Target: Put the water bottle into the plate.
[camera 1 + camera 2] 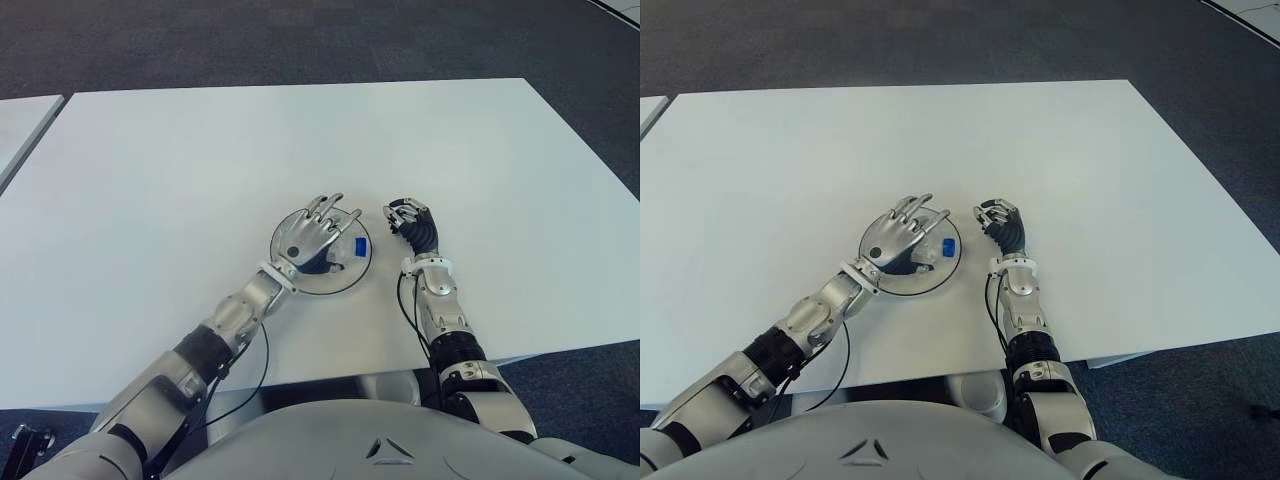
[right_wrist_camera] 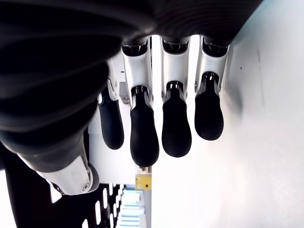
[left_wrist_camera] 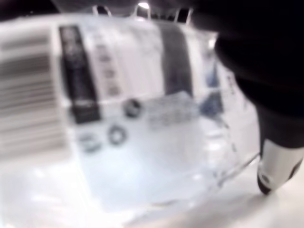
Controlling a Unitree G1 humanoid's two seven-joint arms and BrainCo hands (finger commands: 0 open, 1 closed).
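A clear water bottle (image 3: 142, 118) with a white printed label lies on its side in the round plate (image 1: 340, 285) near the table's front edge. Its blue cap (image 1: 360, 246) points toward my right hand. My left hand (image 1: 318, 235) hovers palm-down right over the bottle, fingers stretched out and spread, so most of the bottle body is hidden in the eye views. One fingertip (image 3: 275, 166) shows beside the bottle in the left wrist view. My right hand (image 1: 410, 222) shows just right of the plate, fingers curled and holding nothing.
The white table (image 1: 300, 140) stretches wide behind and to both sides of the plate. Dark carpet (image 1: 300, 40) lies beyond its far edge. The corner of a second white table (image 1: 20, 120) shows at far left.
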